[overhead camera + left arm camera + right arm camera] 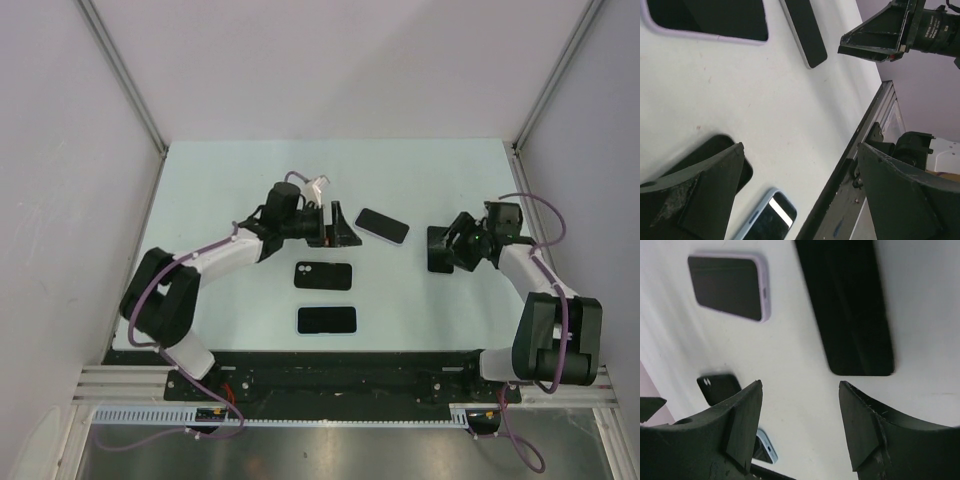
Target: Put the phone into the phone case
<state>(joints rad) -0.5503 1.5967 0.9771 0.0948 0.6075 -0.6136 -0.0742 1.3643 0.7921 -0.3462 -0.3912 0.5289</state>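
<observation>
seeing phone (327, 320) flat at near centre of table (200, 180), screen up, pale-blue edge, well apart from both grippers
just far of it, black cover (323, 274) lying flat, two camera holes at its left end; can't tell phone back from empty shell
lilac case (382, 226) further out, right of centre, tilted, between the two grippers; dark inside the lilac rim, can't tell filled or empty
phone lying outside lilac case, the two apart
reading left gripper (338, 228) as spread to full width, nothing between fingers (700, 195), sitting just left of lilac case, no contact seen
from left wrist: bare table in the gap, lilac case top left, phone low in view beside the near rail (840, 200), cover partly hidden behind one finger
reading right gripper (447, 250) as partly spread, pinching nothing, on right side of table
from right wrist: table visible through the gap, black slab (855, 305) flat just ahead of the tips, long side running away from them; can't tell phone or case
in top view, slab partly hidden by right gripper
right fingertips above table, not touching it
no contact seen between either gripper and phone, lilac case or cover
</observation>
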